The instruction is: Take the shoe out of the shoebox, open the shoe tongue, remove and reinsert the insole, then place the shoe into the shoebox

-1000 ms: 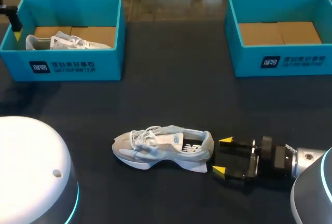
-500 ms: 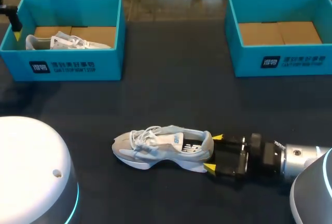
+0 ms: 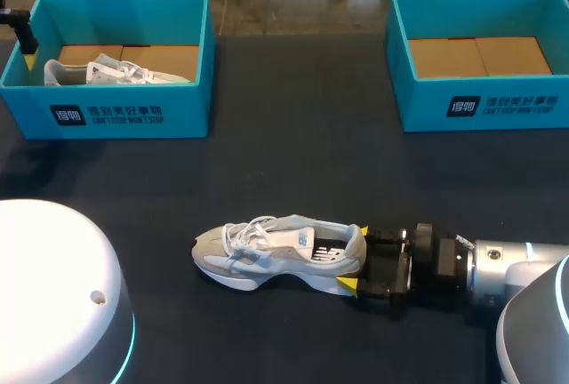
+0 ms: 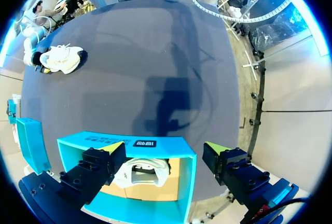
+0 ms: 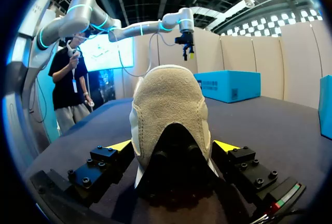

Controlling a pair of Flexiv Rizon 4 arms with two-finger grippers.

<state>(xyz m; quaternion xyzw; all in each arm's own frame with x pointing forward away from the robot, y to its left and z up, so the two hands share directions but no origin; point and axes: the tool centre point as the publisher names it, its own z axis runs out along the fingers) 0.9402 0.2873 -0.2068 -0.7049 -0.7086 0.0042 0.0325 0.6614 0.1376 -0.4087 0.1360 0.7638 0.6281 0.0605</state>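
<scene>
A grey-and-white shoe (image 3: 280,251) stands on its sole on the dark table, toe to the left. My right gripper (image 3: 354,258) is at its heel, open, with one yellow tip on either side of it. From the right wrist the suede heel (image 5: 168,105) fills the gap between the spread fingers (image 5: 106,162). My left gripper (image 3: 27,42) hangs open over the left end of the left shoebox (image 3: 116,11). In the left wrist view that gripper (image 4: 166,149) is above the shoebox (image 4: 129,140), which holds a second white shoe (image 4: 142,172).
A second blue shoebox (image 3: 480,2) stands at the back right, showing only its cardboard bottom. Bare dark table lies between the boxes and the shoe. The white domes of my arm bases (image 3: 53,295) sit at the front corners.
My right gripper has slid left along the table until its fingers flank the shoe's heel. The shoe and my left arm have stayed put.
</scene>
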